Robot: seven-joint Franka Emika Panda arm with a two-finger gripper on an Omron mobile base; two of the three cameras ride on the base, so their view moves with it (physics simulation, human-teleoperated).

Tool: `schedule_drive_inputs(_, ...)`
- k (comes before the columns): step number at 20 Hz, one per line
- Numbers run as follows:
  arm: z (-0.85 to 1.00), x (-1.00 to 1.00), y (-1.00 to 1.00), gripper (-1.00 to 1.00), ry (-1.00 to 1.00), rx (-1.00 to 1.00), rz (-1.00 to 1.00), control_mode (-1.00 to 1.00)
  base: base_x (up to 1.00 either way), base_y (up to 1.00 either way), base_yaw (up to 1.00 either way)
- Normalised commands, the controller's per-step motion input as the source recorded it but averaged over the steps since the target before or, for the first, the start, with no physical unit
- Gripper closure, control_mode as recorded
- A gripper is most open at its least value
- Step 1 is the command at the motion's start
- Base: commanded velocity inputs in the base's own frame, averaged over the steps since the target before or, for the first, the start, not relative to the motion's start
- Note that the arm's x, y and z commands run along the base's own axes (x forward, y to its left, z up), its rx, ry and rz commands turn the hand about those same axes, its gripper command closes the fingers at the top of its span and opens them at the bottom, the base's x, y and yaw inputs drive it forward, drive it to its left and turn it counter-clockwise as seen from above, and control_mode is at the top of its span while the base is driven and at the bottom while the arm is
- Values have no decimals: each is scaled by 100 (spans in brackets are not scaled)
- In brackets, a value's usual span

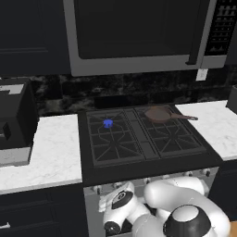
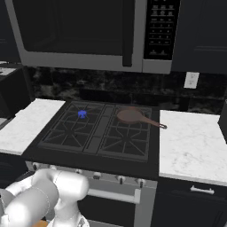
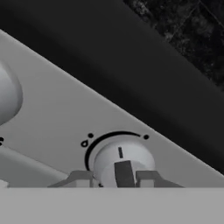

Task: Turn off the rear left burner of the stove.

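Hand view: the gripper (image 3: pixel 124 177) sits right at a silver knob (image 3: pixel 124 161) on the stove's pale front panel, one fingertip on either side of the knob's dark grip. Whether the jaws are apart or clamped on the knob cannot be told. The knob's pointer mark stands near upright inside a dark arc with dots.

Left base view: the stove (image 1: pixel 144 139) sits between two white counters (image 1: pixel 44 155), under a microwave (image 1: pixel 143 34). The rear left burner (image 1: pixel 108 123) shows a small blue flame. A brown pan (image 1: pixel 159 114) rests on the rear right grate. The arm is bent low before the stove front.
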Motion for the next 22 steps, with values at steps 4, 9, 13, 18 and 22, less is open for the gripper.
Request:
schedule_drive_inputs(4, 15, 14, -16, 100, 34, 52, -6, -100, 0, 0, 0)
schedule_drive_inputs(9, 16, 15, -34, 100, 36, 62, -7, -100, 0, 0, 0)
schedule_drive_inputs(13, 16, 12, -67, 100, 41, 80, -10, -100, 0, 0, 0)
schedule_drive_inputs(18, 13, 0, -97, 100, 41, 91, -12, -100, 0, 0, 0)
schedule_drive_inputs(22, 4, -6, -100, 100, 28, 81, -20, -100, 0, 0, 0)
